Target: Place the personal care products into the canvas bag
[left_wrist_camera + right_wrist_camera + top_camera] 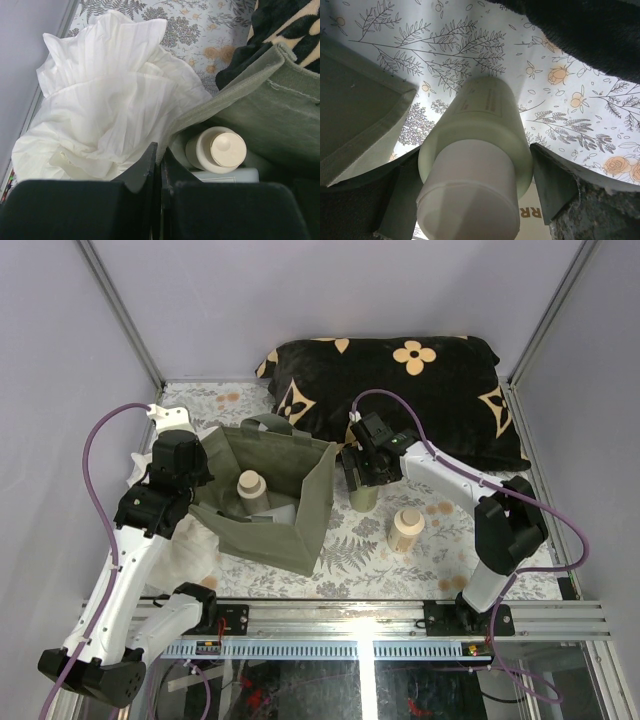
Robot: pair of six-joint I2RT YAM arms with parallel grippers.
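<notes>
The olive-green canvas bag (310, 512) stands open at the centre-left. One beige bottle (250, 485) stands inside it and also shows in the left wrist view (220, 150). My left gripper (203, 490) (160, 152) is shut on the bag's left rim (235, 90). My right gripper (362, 478) (472, 155) is closing round a pale bottle with a whitish cap (362, 496) (480, 130), just right of the bag (355, 115), low over the table. Another beige bottle (406, 528) stands on the table to the right.
A black cushion with tan flower marks (400, 390) (590, 35) lies along the back, close behind the right gripper. A crumpled white cloth (190, 550) (100, 100) lies left of the bag. A pale blue item (225, 175) lies in the bag beneath the bottle.
</notes>
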